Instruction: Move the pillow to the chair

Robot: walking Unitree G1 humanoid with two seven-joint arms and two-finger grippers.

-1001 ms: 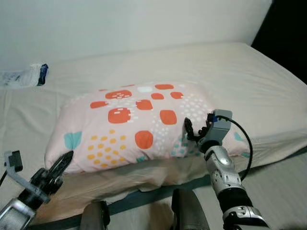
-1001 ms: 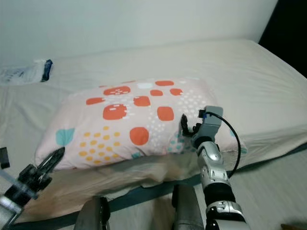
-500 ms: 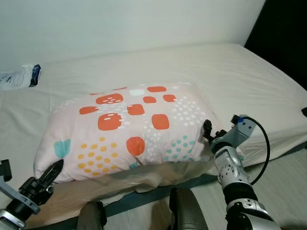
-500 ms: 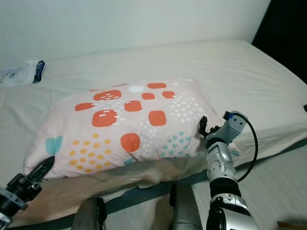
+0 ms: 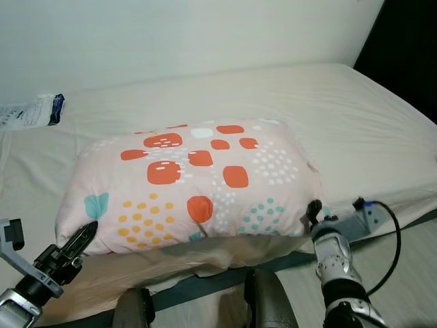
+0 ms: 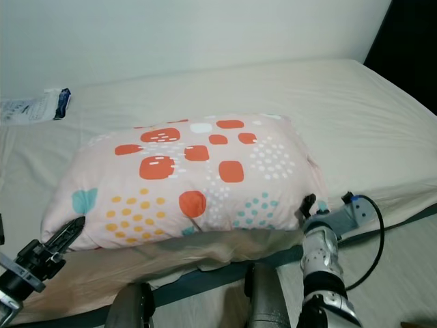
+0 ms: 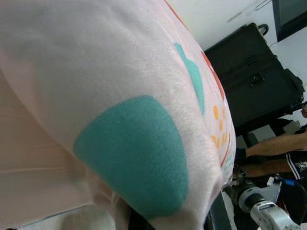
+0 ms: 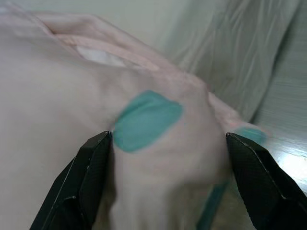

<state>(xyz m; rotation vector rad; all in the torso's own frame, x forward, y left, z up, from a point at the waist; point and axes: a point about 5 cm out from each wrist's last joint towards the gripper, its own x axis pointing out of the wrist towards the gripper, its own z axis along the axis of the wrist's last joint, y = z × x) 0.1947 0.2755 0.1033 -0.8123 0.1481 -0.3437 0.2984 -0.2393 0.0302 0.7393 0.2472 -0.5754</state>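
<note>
The pale pink pillow with orange blocks, yellow dots and teal spots (image 5: 194,181) lies on the bed with the cream sheet (image 5: 355,116), near its front edge and across the middle of the head camera views. No chair can be seen in the pictures.

The left gripper (image 5: 76,244) is at the pillow's front left corner. In the left eye view its black fingers come to a point that touches the corner just under a teal leaf shape. The left wrist view is very close on the pink fabric and a large teal patch, so I cannot tell how far these fingers are apart or whether they hold anything. That same view shows, behind the pillow, a black hard case (image 7: 249,76) and a person's bare legs, which the head camera does not catch.

The right gripper (image 6: 308,205) is at the front right corner of the pillow, low by the edge of the bed. The head views show little of its fingers. The right wrist view is clearer: the two black fingers (image 8: 91,177) stand wide apart, and the pillow's corner with a teal spot bulges between them, the fabric touching the inner side of one finger.

A white plastic packet with a dark blue end (image 5: 34,111) lies far back on the bed at the left.
</note>
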